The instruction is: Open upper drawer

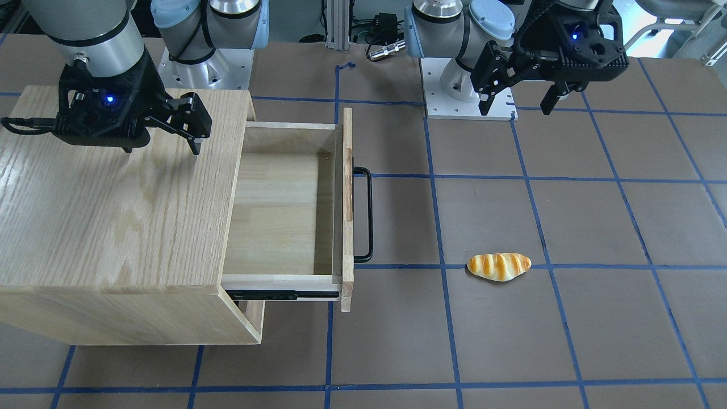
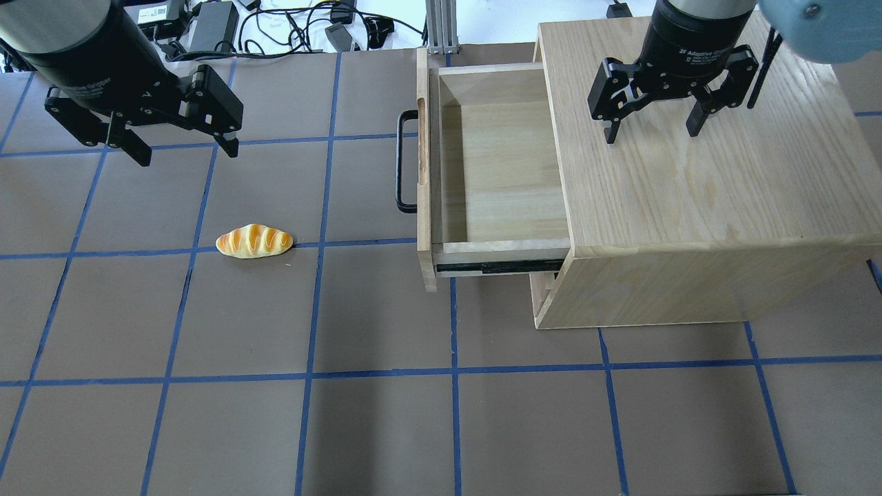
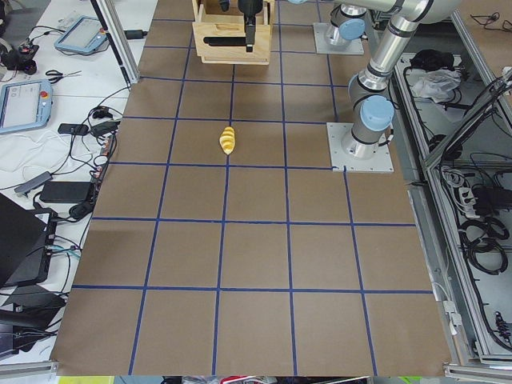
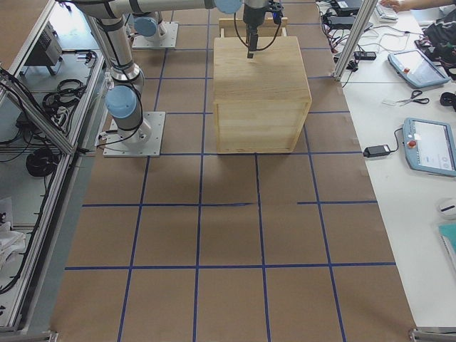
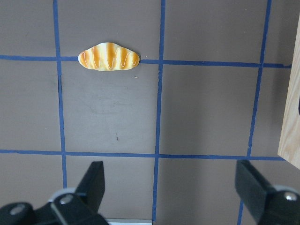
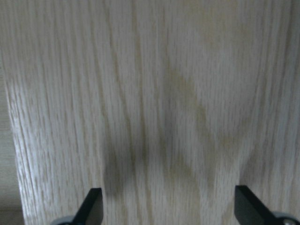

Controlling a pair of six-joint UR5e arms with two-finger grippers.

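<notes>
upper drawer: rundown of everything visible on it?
The upper drawer is a shallow pale-wood box, pulled well out of the oak-grain cabinet and empty. Its flat front panel carries a thin black bar handle and a top-edge finger slot. A black slide rail shows along its side. It sits level, held only by the cabinet.

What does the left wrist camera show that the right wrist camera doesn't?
Only the left wrist view shows the bread roll on the brown table with blue tape lines, and a pale wood edge at far right. Only the right wrist view shows the cabinet top, oak grain filling the frame. Both show their own gripper, left gripper and right gripper, black fingertips wide apart with nothing between them.
</notes>
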